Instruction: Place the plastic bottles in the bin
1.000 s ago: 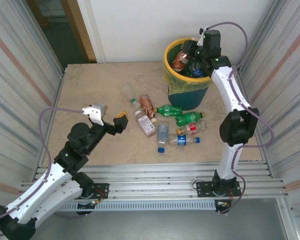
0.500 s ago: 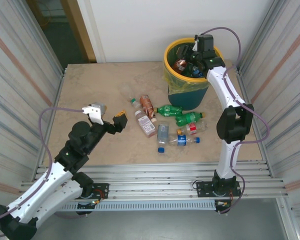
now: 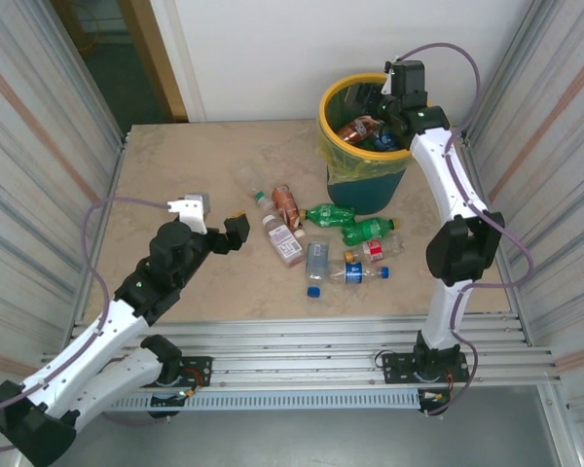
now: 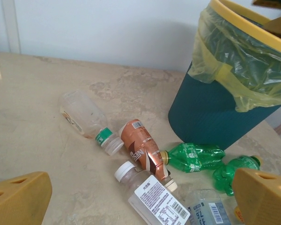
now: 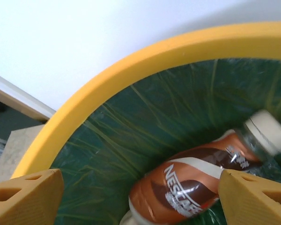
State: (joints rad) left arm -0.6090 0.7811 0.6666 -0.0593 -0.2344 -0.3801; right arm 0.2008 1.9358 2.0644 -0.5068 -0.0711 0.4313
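Judging by looks, the bottles (image 4: 143, 150) are light, crushable and slick, best pinched mid-body; left gripper (image 3: 214, 218) gapes empty, right gripper (image 5: 140, 192) spread over the bin (image 5: 107, 79).

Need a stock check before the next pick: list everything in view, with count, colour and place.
Bottles on the table: about eight; clear, green, one brown; lying clustered mid-table, in front of the bin.
Bottles in the bin: several; a brown one with a white cap on top, the rest hard to tell apart.
Bin: one; teal with a yellow rim; far right of the table.
Liner bag: one; yellow-green; folded over the bin's rim.
Table: one; beige, stone-look.
Left hand: one; open; over the table's left part, facing the cluster.
Right hand: one; orange fingers; open; above the bin's mouth.
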